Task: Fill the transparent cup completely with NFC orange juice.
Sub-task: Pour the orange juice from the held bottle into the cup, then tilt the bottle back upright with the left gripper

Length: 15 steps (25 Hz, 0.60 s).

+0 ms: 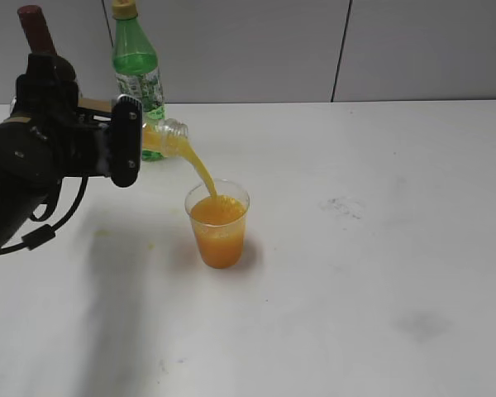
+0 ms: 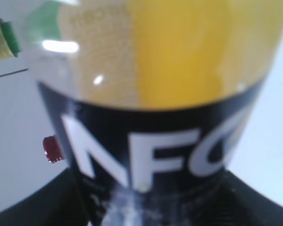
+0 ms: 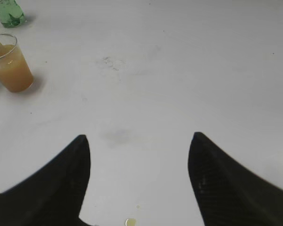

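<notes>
1 pour underway: left tool [image 1: 124,141] pinching the tilted NFC orange juice [image 1: 161,136] bottle, stream entering the transparent cup [image 1: 218,223] on the surface [image 1: 380,273], roughly three-quarters full. Right tool [image 3: 139,179] spread, idle. Next: hold tilt, level off near rim

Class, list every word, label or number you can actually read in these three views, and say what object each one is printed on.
"NFC": white letters on the black label of the orange juice bottle that the left gripper tilts over the transparent cup.
Green bottle: its white label carries print, too small to read.
Wine bottle: no text shows.
Nothing else is readable.
</notes>
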Each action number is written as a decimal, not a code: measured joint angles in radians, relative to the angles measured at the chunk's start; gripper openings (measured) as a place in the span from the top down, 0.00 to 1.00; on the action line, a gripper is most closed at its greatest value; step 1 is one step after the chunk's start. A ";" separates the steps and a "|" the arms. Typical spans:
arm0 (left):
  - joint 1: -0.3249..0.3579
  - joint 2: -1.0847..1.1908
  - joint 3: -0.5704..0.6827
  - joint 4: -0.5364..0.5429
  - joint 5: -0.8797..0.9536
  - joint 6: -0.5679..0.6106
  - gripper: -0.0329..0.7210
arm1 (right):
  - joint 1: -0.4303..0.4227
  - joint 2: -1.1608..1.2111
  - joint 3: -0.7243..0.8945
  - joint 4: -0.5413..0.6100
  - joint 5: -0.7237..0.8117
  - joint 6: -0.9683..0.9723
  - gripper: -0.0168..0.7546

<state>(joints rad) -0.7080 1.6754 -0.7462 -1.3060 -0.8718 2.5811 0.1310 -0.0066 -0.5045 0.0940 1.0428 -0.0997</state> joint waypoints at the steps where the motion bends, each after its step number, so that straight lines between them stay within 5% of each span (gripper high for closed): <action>1: 0.000 0.000 0.000 0.000 0.003 -0.009 0.32 | 0.000 0.000 0.000 0.000 0.000 0.000 0.33; 15: 0.000 0.000 0.000 0.048 0.008 -0.021 0.32 | 0.000 0.000 0.000 0.000 0.000 0.000 0.33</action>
<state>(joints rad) -0.7080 1.6754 -0.7462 -1.2580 -0.8637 2.5605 0.1310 -0.0066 -0.5045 0.0940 1.0428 -0.0997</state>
